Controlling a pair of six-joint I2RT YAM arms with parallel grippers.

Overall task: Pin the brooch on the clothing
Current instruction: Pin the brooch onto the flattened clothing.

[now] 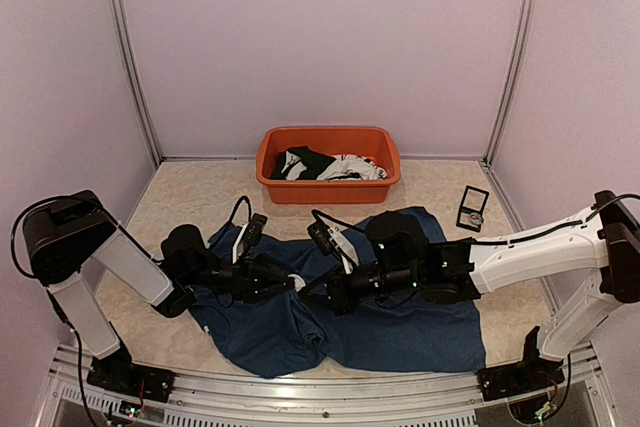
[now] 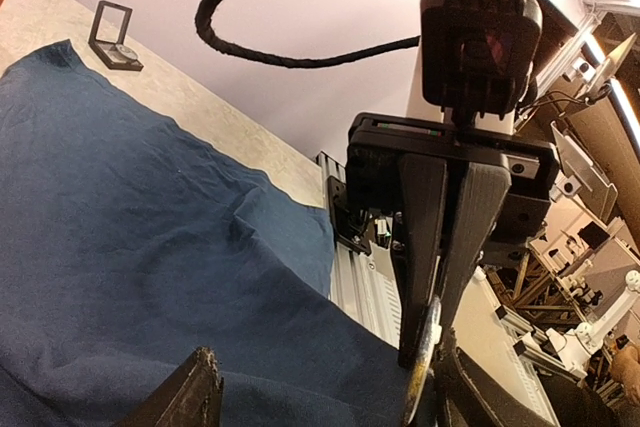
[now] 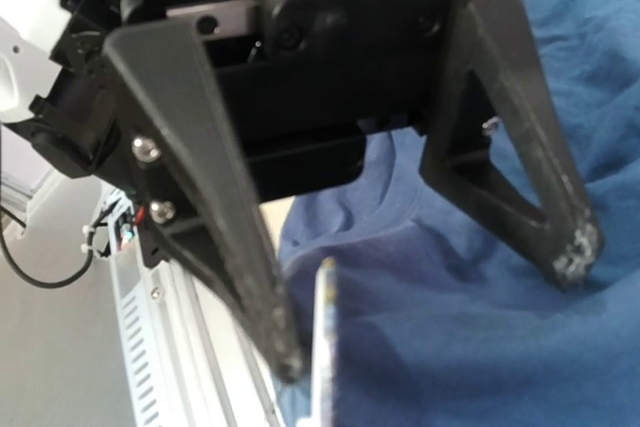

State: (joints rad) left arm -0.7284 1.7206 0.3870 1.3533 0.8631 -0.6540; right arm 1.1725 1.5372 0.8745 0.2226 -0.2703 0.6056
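Note:
The clothing (image 1: 400, 332), a navy T-shirt, lies spread over the near half of the table. Both grippers meet above its left-middle part. My right gripper (image 1: 318, 292) is shut on the brooch (image 2: 420, 377), a thin round disc seen edge-on, with its fingers (image 2: 425, 247) pointing mostly sideways, toward the left gripper. My left gripper (image 1: 293, 282) stands open, its jaws wide on either side of the brooch (image 3: 325, 347). In the right wrist view the disc hangs close beside one left finger (image 3: 250, 287), just above the shirt (image 3: 480, 347). My right gripper's own fingers are out of that view.
An orange tub (image 1: 330, 187) holding black and white garments stands at the back centre. A small open black box (image 1: 472, 209) sits right of the shirt's far corner. The metal rail (image 2: 365, 277) runs along the table's near edge.

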